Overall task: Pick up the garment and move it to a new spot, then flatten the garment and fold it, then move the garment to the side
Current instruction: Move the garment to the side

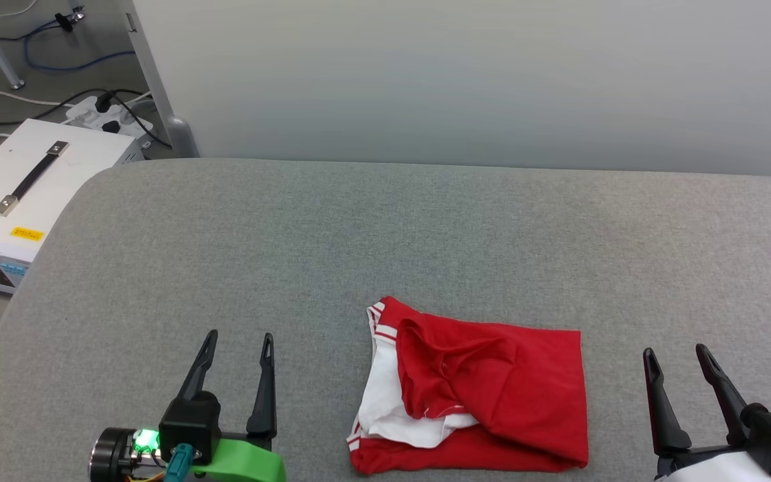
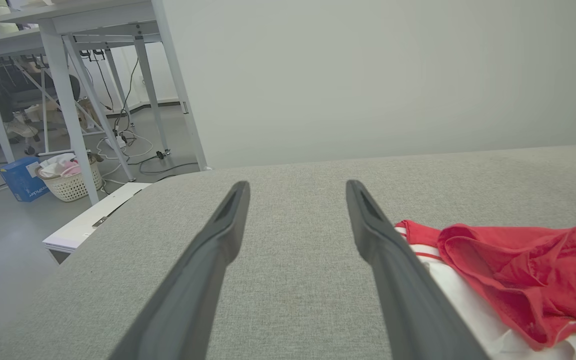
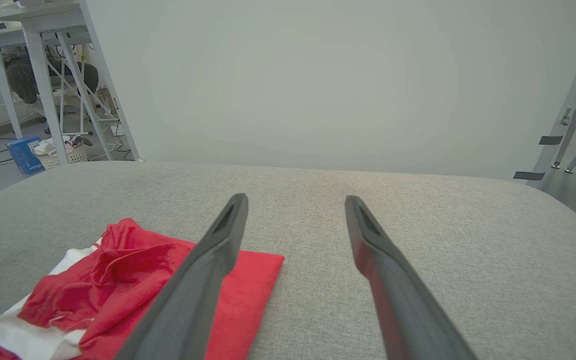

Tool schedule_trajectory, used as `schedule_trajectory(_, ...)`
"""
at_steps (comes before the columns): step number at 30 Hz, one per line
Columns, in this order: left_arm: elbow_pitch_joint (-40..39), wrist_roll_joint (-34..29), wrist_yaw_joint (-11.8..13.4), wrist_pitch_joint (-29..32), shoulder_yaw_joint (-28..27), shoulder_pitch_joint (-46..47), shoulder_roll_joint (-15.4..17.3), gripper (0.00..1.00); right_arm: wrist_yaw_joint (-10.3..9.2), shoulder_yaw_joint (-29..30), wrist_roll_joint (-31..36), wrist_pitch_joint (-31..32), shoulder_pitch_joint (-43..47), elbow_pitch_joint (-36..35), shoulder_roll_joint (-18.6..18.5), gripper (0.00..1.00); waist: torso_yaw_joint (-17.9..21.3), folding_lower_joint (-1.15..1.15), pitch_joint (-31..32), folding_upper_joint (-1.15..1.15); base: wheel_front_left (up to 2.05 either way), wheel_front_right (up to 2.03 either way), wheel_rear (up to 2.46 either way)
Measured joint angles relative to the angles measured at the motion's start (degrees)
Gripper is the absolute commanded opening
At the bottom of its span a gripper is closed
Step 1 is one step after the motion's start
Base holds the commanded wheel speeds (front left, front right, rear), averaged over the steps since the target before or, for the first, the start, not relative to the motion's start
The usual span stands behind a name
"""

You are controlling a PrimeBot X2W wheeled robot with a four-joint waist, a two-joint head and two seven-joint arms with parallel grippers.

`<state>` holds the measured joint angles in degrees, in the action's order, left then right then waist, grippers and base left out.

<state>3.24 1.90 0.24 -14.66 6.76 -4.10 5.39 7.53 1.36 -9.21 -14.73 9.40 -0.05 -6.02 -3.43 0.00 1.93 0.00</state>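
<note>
Lying in a loose fold near the front edge of the grey fabric worktop (image 1: 292, 234): one garment (image 1: 492, 395), red on top, with white sleeve cloth and red-white striped trim showing along its left side. No lettering is visible. Two pincers flank it, one on each side, both apart from the cloth. The left pincer (image 1: 240, 335) stands with its two dark fingers spread and nothing between them; its wrist view shows the garment (image 2: 518, 270) just right of its right finger. The right pincer (image 1: 674, 349) is likewise parted and empty, with the garment (image 3: 118, 285) to its left. Off the worktop's left corner sits one white case (image 1: 31, 194) with one black handle and one yellow label. Farther off on the floor are one pale basket (image 2: 70, 180) and one blue box (image 2: 20, 179).
</note>
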Motion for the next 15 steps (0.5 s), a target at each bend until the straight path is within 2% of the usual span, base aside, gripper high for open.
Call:
schedule_trajectory(11,0.4,0.0,0.0,0.0,-0.1,-0.2,0.1,1.0,0.0,-0.5,-0.1,0.0,-0.3,0.6,-0.7,1.0,-0.3,0.0,-0.1,0.0,0.0,0.0,0.0)
schedule_trajectory(15,0.5,0.0,0.0,0.0,-0.3,-0.2,0.1,1.0,0.0,-0.6,-0.7,0.0,-4.8,-0.2,-4.4,1.0,-0.1,0.0,-0.7,0.0,0.0,0.0,0.0)
